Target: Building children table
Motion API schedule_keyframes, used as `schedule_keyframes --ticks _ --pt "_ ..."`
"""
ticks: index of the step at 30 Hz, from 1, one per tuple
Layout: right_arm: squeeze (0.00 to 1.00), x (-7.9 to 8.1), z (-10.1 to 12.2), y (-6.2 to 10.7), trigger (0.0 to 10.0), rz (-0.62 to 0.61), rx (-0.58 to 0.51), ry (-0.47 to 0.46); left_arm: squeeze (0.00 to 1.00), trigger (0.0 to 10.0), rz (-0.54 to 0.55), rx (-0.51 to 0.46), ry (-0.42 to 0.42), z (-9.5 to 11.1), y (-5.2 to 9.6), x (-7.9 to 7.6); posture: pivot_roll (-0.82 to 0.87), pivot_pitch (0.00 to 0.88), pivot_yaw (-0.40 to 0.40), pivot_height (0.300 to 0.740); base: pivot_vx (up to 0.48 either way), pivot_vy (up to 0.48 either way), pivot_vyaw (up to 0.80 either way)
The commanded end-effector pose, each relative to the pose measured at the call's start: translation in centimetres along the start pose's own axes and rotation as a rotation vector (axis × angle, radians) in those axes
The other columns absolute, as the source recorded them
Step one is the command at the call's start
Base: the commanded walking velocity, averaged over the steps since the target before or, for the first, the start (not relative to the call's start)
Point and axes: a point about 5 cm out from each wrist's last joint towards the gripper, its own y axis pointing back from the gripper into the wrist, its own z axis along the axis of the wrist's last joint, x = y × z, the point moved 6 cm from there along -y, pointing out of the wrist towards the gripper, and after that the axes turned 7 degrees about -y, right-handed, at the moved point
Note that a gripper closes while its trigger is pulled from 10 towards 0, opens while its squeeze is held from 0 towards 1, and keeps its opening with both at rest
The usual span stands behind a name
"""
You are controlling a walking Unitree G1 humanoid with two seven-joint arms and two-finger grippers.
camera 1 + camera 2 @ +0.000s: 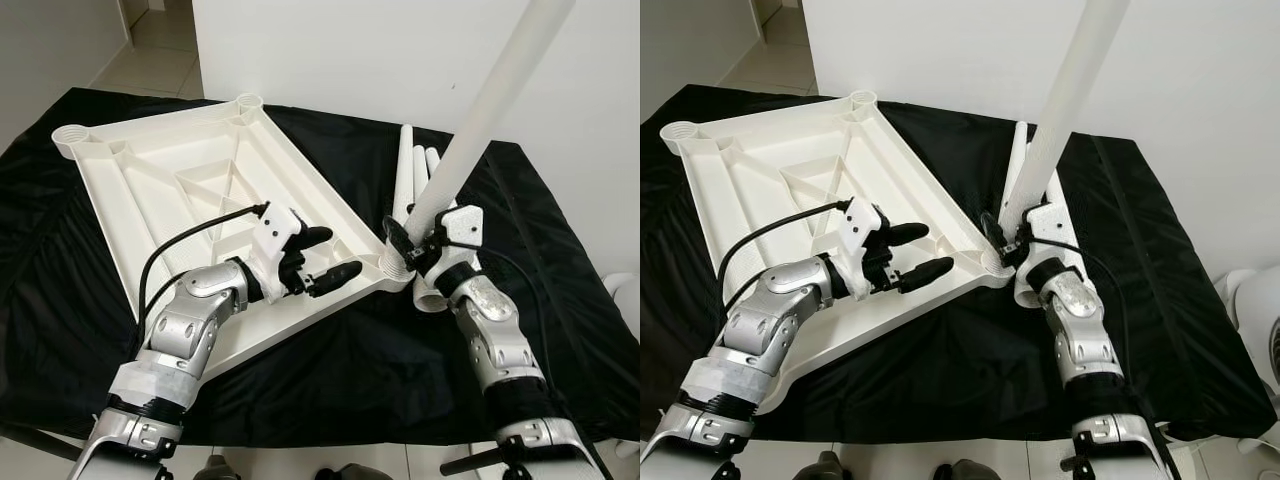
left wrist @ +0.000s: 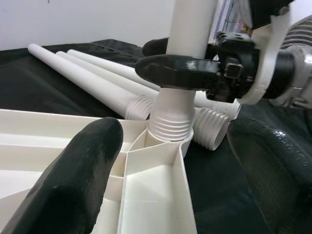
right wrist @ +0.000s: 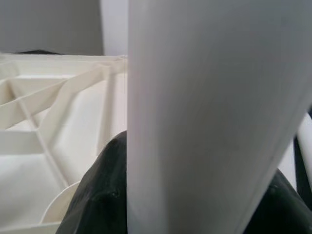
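Note:
The white tabletop (image 1: 180, 170) lies upside down on the black cloth, ribs facing up. A long white leg (image 1: 480, 130) stands tilted in the tabletop's near right corner socket (image 2: 169, 122), threaded end down. My right gripper (image 1: 405, 243) is shut on this leg just above the socket; up close the leg (image 3: 209, 112) is a broad white tube. My left gripper (image 1: 325, 258) hovers open at the tabletop's front edge beside that corner, one finger (image 2: 73, 180) over the ribs, the other (image 2: 273, 165) over the cloth. Nothing is held between them.
Three spare white legs (image 1: 415, 170) lie side by side on the cloth behind the socket corner. The black cloth (image 1: 350, 370) covers the whole work surface up to its front edge. A white wall stands behind, and a white object (image 1: 1250, 310) sits at the far right.

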Motion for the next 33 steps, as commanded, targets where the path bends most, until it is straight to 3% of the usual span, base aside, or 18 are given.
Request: schedule_keyframes --ticks 1,5,13,19,21,26,33 --pt "0.0 -0.8 -4.7 1.2 10.0 -0.069 0.175 -0.079 0.0 10.0 0.055 0.016 -0.015 0.0 -0.1 0.6 0.05 0.041 -0.089 0.74 0.0 0.0 0.0" --pt "0.0 -0.8 -4.9 1.1 10.0 -0.092 0.175 -0.118 0.0 10.0 0.056 0.017 -0.016 0.0 0.0 0.6 0.06 0.045 -0.088 0.74 0.0 0.0 0.0" --pt "0.0 -0.4 -5.0 1.0 10.0 -0.119 0.151 -0.093 0.0 10.0 0.058 0.02 -0.015 0.0 0.2 0.7 0.06 0.049 -0.089 0.74 0.0 0.0 0.0" --pt "0.0 0.1 -4.0 0.5 10.0 -0.218 0.103 -0.06 0.0 10.0 0.062 0.022 -0.014 -0.1 0.3 0.8 0.06 0.05 -0.093 0.74 0.0 0.0 0.0" --pt "0.0 0.1 -3.4 0.6 10.0 -0.355 0.058 -0.089 0.0 10.0 0.062 0.02 -0.012 -0.1 0.3 0.7 0.05 0.05 -0.1 0.74 0.0 0.0 0.0" --pt "0.0 0.5 -3.6 1.1 10.0 -0.493 0.043 -0.121 0.0 10.0 0.063 0.016 -0.011 -0.1 0.3 0.7 0.05 0.05 -0.103 0.74 0.0 0.0 0.0" --pt "0.0 1.3 -4.2 1.6 10.0 -0.585 0.046 -0.174 0.0 10.0 0.064 0.015 -0.009 -0.1 0.4 0.8 0.06 0.047 -0.105 0.74 0.0 0.0 0.0"
